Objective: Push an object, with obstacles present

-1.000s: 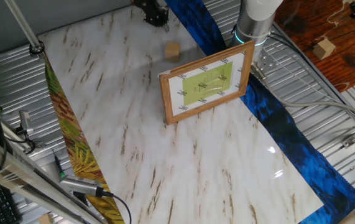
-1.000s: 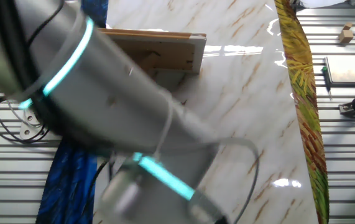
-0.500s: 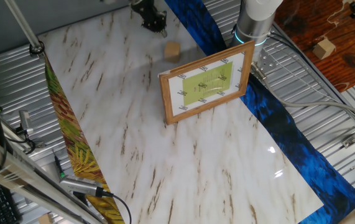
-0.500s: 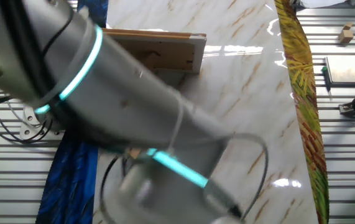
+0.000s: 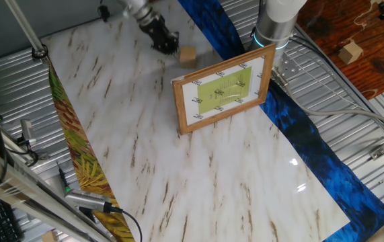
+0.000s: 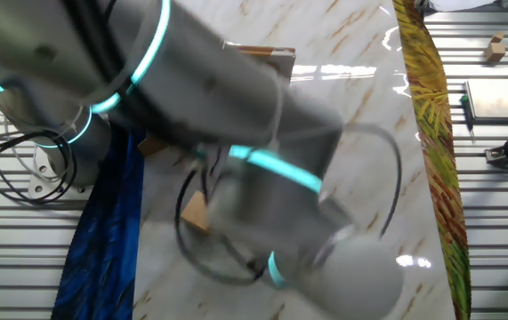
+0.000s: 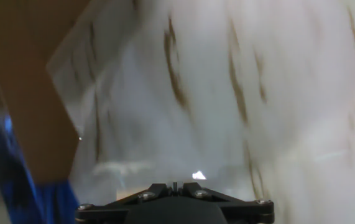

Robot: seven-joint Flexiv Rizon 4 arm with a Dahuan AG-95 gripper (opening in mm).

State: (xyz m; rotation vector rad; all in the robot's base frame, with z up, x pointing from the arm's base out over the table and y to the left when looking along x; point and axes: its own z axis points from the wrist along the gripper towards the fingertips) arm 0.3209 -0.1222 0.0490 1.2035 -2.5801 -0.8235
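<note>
A small wooden cube (image 5: 187, 55) sits on the marble tabletop (image 5: 178, 168) near the far edge. My gripper (image 5: 165, 44) is low over the table just left of the cube, a small gap away, with its dark fingers together and nothing between them. In the hand view the fingertips (image 7: 160, 188) meet at the bottom edge, and a blurred brown shape (image 7: 25, 93), probably the back of a picture frame, fills the left side. In the other fixed view the arm (image 6: 236, 133) hides most of the table and only a corner of the cube (image 6: 194, 212) shows beside it.
A wooden picture frame (image 5: 224, 91) stands upright just in front of the cube, its top edge (image 6: 271, 55) visible past the arm. A blue cloth strip (image 5: 299, 134) and a leaf-patterned strip (image 5: 77, 154) border the marble. Another wooden block (image 5: 350, 51) lies off the table.
My gripper has come down from the table's far edge towards the front, ending beside the cube's left side. The cube and the frame have not moved.
</note>
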